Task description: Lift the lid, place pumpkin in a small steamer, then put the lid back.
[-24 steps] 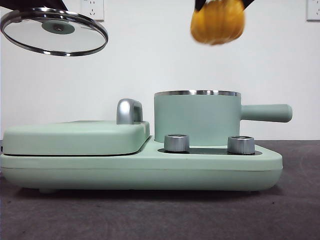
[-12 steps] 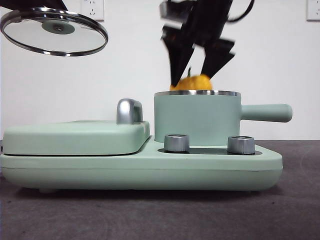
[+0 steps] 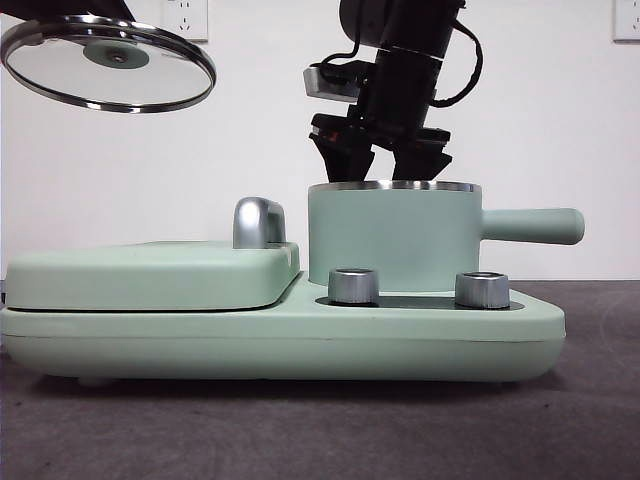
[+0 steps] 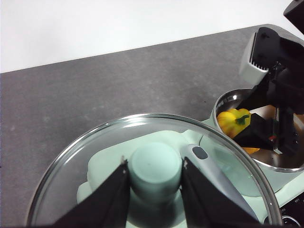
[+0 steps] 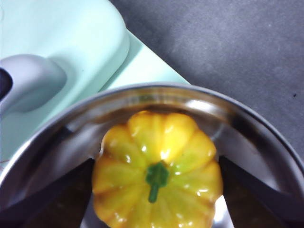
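Observation:
My left gripper is shut on the mint green knob of the clear glass lid and holds it high, off to the left of the small steamer. My right gripper reaches down into the steamer and is shut on the yellow-orange pumpkin, one jaw against each side, green stem up. In the front view the right arm stands over the pot and the pumpkin is hidden behind its wall. The left wrist view shows the pumpkin inside the pot.
The steamer stands on a wide mint green appliance base with two silver dials. To its left lies the flat griddle cover with a chrome handle. The steamer's handle points right. The table is dark grey.
My right gripper has come down from high above the steamer and carried the pumpkin below its rim. The lid in my left gripper has stayed still.

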{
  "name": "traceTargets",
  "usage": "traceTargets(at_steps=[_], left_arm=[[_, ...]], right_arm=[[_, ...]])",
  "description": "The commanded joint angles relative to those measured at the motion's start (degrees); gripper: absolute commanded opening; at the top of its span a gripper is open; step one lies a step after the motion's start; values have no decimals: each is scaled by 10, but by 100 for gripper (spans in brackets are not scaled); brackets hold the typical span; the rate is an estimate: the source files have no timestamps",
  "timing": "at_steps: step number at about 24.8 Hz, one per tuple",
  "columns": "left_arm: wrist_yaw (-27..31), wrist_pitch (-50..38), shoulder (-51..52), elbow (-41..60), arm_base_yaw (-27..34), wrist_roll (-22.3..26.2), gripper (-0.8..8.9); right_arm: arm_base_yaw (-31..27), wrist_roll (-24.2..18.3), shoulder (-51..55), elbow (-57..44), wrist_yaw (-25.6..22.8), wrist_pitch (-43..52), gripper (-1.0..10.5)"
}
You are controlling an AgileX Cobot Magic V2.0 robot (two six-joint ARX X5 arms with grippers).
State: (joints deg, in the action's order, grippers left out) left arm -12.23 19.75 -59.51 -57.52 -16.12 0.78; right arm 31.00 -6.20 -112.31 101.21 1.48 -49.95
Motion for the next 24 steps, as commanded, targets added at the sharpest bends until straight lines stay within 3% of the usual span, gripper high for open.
traceTargets(at_steps=[1,7,11,24], left_arm=[[-2,-16,2,-9,-1,0,10],[-2,-16,2,-9,-1,0,10],[-2,-16,2,-9,-1,0,10],[-2,-13,2,-9,-1,-4,10]], right_arm=[[3,-5,-23,12,3,4,320],[3,-5,-34,12,7,3,322],[2,-5,-34,12,15,-11,429],[-12,-7,29,12,21,-11,461]])
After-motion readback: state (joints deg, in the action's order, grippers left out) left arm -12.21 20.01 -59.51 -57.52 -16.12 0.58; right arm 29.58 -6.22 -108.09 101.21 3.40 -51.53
